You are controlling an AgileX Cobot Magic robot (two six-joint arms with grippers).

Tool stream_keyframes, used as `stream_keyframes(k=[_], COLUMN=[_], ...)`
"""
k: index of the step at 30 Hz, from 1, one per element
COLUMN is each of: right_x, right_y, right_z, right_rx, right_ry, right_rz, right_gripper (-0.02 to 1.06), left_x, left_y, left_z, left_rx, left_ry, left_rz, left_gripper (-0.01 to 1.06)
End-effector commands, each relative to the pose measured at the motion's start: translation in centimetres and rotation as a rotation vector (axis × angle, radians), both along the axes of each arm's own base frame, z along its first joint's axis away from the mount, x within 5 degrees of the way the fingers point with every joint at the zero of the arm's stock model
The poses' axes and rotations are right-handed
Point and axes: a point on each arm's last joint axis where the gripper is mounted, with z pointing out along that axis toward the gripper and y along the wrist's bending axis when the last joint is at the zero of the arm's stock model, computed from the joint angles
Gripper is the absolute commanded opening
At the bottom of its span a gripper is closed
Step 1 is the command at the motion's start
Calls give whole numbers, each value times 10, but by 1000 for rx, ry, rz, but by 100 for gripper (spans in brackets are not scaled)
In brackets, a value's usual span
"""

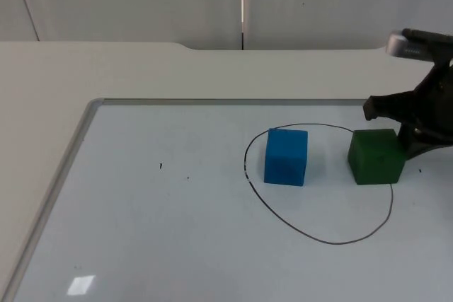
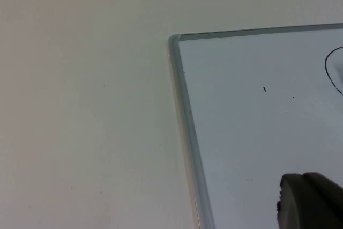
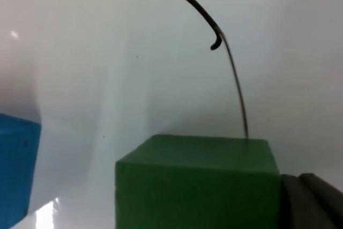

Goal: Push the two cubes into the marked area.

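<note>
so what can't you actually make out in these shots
- Right gripper, top view: cut off by the picture's edge, so open or shut is unclear.
- Green cube: its far side is hidden behind the cube itself, so contact with the gripper is unsure.
- Blue cube, right wrist view: cut off at the edge.

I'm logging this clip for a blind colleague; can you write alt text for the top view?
The right gripper is at the green cube, which straddles the right edge of the hand-drawn black outline on the whiteboard. The blue cube sits inside the outline, near its left edge.
</note>
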Motion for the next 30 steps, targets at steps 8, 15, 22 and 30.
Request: stream_keyframes(k=[8,15,22,30], right_x=[-3,-6,-7,-9], right_y=[13,39,38,25], right_z=[1,3,3,35], right_rx=[14,19,-2,-98], right_ry=[-1,-61,-61,-130], right_rz=[18,78,102,164], right_gripper=[0,0,0,0], left_x=[1,1,1,1], left_y=[-1,-1,-1,-1], left_z=[-1,-1,-1,-1], left_rx=[-9,-9,-9,-9], left_ry=[-11,-11,-11,-11], left_rz=[0,0,0,0], left_gripper=[0,0,0,0])
